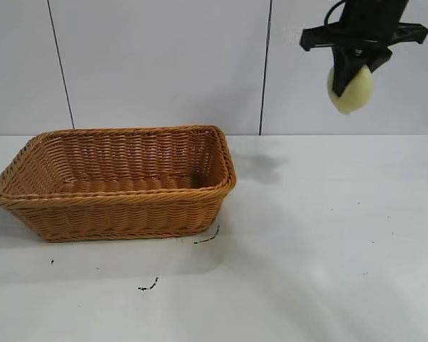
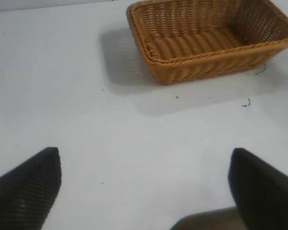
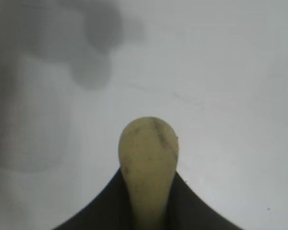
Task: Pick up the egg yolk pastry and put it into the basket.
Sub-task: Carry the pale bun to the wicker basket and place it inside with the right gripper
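Observation:
My right gripper hangs high at the upper right, shut on the egg yolk pastry, a pale yellow-green puck held edge-on well above the table. In the right wrist view the pastry sticks out squeezed between the two dark fingers. The basket, orange-brown wicker, stands on the table at the left, far to the left of and below the pastry, with nothing in it. It also shows in the left wrist view. My left gripper is open and empty over bare table, away from the basket.
The white table runs from the basket to the right edge, with a few small dark specks in front of the basket. A grey panelled wall stands behind.

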Action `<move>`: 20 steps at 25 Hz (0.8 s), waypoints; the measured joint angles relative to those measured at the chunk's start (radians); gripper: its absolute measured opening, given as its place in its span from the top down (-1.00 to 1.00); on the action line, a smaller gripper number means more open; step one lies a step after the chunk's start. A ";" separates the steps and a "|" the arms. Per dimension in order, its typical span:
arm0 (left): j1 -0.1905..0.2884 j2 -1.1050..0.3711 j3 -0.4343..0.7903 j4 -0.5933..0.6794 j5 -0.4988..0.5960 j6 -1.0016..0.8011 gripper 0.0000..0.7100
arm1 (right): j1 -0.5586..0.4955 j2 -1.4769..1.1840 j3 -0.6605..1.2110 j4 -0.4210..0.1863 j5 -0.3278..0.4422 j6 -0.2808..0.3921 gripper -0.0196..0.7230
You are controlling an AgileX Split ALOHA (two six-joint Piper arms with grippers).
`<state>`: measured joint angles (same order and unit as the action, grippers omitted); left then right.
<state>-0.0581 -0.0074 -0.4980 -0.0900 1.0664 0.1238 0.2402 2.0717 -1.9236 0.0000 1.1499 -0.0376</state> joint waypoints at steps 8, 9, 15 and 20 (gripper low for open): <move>0.000 0.000 0.000 0.000 0.000 0.000 -0.96 | 0.256 0.047 -0.033 0.000 -0.146 0.054 0.77; 0.000 0.000 0.000 0.000 0.000 0.000 -0.96 | 0.290 0.063 -0.047 0.000 -0.165 0.053 0.77; 0.000 0.000 0.000 0.000 0.000 0.000 -0.96 | 0.434 0.219 -0.161 0.016 -0.288 0.059 0.77; 0.000 0.000 0.000 0.000 0.000 0.000 -0.96 | 0.459 0.350 -0.174 0.018 -0.370 0.060 0.76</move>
<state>-0.0581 -0.0074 -0.4980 -0.0900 1.0664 0.1238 0.6995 2.4214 -2.0976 0.0184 0.7800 0.0225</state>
